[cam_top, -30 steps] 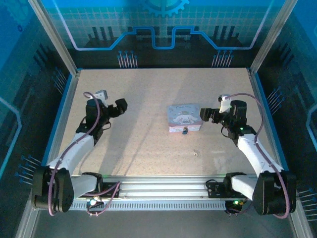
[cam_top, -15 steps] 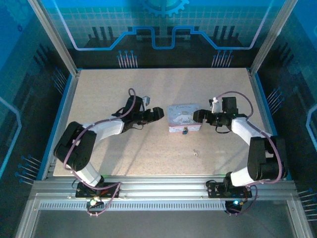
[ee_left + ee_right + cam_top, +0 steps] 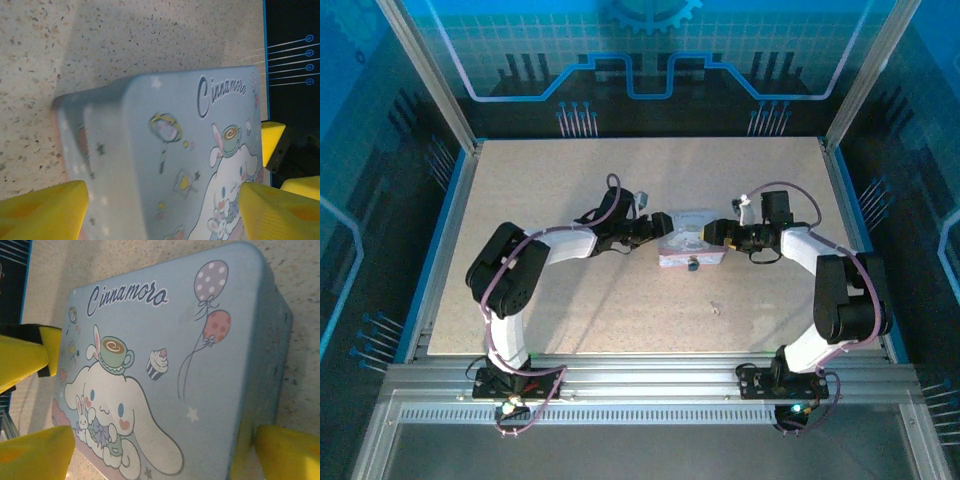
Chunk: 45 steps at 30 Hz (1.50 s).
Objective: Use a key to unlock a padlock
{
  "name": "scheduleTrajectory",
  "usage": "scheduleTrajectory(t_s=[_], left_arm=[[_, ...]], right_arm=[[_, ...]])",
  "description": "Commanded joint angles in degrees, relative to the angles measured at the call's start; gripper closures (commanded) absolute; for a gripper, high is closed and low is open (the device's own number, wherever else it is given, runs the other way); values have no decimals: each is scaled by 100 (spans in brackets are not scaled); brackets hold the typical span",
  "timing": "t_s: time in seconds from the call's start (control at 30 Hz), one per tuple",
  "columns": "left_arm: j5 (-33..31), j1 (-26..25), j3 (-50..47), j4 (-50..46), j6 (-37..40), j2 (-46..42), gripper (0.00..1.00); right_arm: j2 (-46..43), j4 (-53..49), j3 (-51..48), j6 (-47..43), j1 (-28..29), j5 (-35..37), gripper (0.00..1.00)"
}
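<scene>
My left pincer [image 3: 655, 228] lies low over the table [image 3: 550, 170], roughly midway between its left and right edges, with its tip at the left end of the tin [image 3: 688, 228]. In its wrist view this pincer is spread wide. One of its yellow fingers [image 3: 40, 212] sits off the tin's side wall over the speckled board and the other sits over the printed lid. I cannot tell whether either touches the metal. The tin lies flat, cartoon lid up.

The padlock [image 3: 692, 265], small and dark, rests against the tin's wall on the side facing the table's near edge. The key [image 3: 716, 309], a pale speck, lies alone on bare board between the tin and the near edge. It is a little right of the padlock and well apart from both pincers.

My right pincer [image 3: 717, 236] meets the tin's right end, facing the left one across the lid. It is also spread, one finger [image 3: 35, 455] over a lid corner and the other just beside the tin's rounded edge.
</scene>
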Motion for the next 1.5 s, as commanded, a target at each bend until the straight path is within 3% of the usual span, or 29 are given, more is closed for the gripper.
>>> scheduleTrajectory(t_s=[0.0, 0.43, 1.1, 1.3, 1.47], left_arm=[[174, 9, 225, 28, -41, 52, 21], [62, 492, -140, -250, 160, -397, 21], [-321, 822, -1452, -713, 259, -1631, 20], [-438, 1038, -1595, -867, 294, -1928, 16], [-673, 1146, -1736, -1071, 414, -2436, 13]], right_arm=[[76, -29, 142, -12, 204, -428, 10], [180, 430, 141, 363, 963, -329, 13], [1607, 647, 1705, 650, 1567, -150, 13], [1343, 509, 1631, 610, 1478, 529, 11], [449, 179, 1135, 537, 1226, 1521, 7]])
